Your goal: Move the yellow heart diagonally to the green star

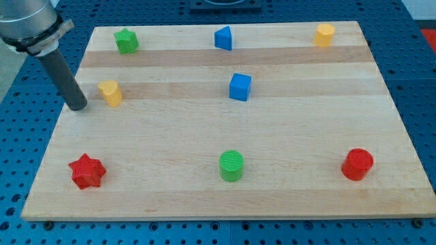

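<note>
Camera view showed my tip (77, 107), bare and gripping nothing, just left of the yellow heart (110, 92); approach step, next an up-right push toward the green star (126, 41).

Bench (286, 143) carries eight blocks. Top row, view's left to right: green star (126, 41), blue triangle (223, 38), yellow hexagon (325, 34). Middle: yellow heart (110, 92) at left, blue cube (240, 87) near centre. Bottom row, left to right: red star (86, 171), green cylinder (231, 165), red cylinder (357, 164). My tip (78, 107) sits just left of the heart, slightly below it, below-left of the green star.
</note>
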You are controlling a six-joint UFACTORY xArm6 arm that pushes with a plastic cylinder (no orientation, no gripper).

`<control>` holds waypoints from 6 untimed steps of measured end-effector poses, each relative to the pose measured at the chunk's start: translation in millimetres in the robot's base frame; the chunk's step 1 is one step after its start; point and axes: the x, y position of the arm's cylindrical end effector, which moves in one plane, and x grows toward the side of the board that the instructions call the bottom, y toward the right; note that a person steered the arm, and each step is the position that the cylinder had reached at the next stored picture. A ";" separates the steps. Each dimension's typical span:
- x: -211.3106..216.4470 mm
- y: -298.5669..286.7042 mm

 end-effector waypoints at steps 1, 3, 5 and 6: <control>-0.5 16.7; -22.4 64.2; -44.7 76.8; -61.5 76.8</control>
